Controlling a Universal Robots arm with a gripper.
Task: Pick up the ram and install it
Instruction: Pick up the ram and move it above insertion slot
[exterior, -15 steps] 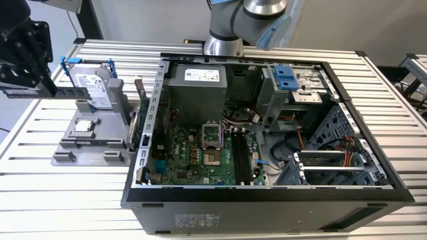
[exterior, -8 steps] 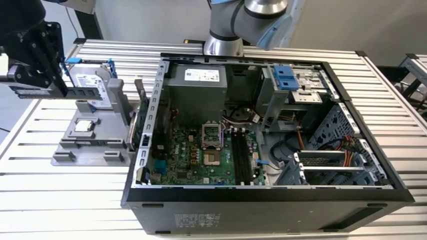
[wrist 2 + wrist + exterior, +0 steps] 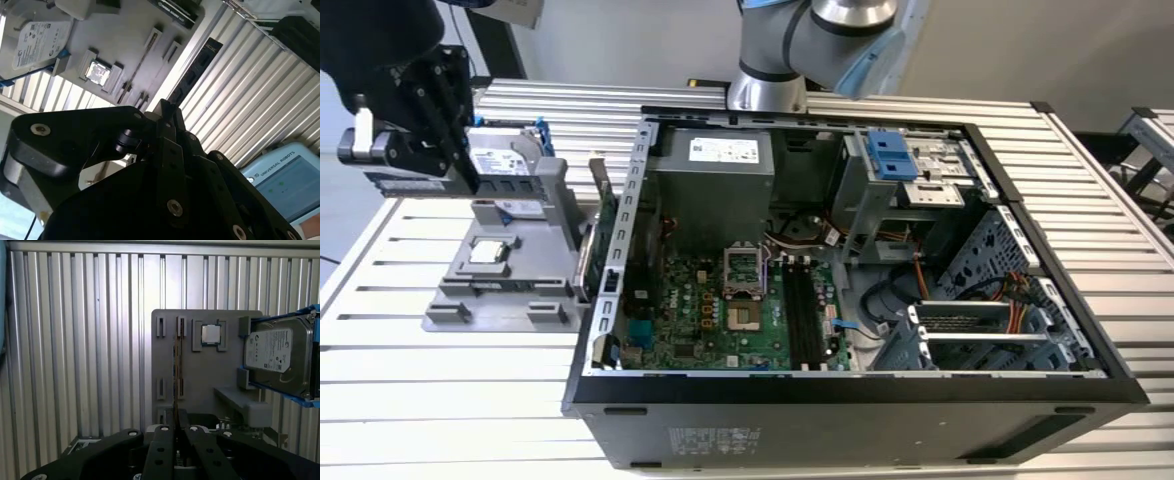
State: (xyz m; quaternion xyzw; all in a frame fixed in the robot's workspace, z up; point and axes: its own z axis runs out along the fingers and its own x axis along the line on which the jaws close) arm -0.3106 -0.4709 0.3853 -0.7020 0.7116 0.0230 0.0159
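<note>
**Pick made, install pending.** In the second wrist view the pincer (image 3: 167,107) has its jaws drawn narrow on the middle of the ram (image 3: 197,67). The dark stick juts straight out past the fingertips, chips showing, over the slatted table (image 3: 260,85). The grey holder (image 3: 125,45) lies beyond the stick and to one side, apart from it.

In the first wrist view the ram (image 3: 175,370) shows edge-on, a thin line running out from the pinched fingers. The holder's slots (image 3: 180,326) and a processor chip (image 3: 210,334) sit farther off behind it. The hard drive (image 3: 272,352) in its blue frame rests off to one side. Bare slats lie on the other side, open room for a swing.

In the exterior view the pincer hangs over the holder's far end, close by the hard drive. The open computer case (image 3: 854,385) stands on the exterior view's right of it. The long black motherboard slots (image 3: 803,310) sit well apart from the pincer, empty by the look of them.

Judged from this, the carry is the step in hand. Seating the stick would call for clearing the case's side wall (image 3: 624,200), then squaring the contact edge to one slot. The processor socket (image 3: 740,275) and loose cables (image 3: 887,300) crowd the slots on either side.
</note>
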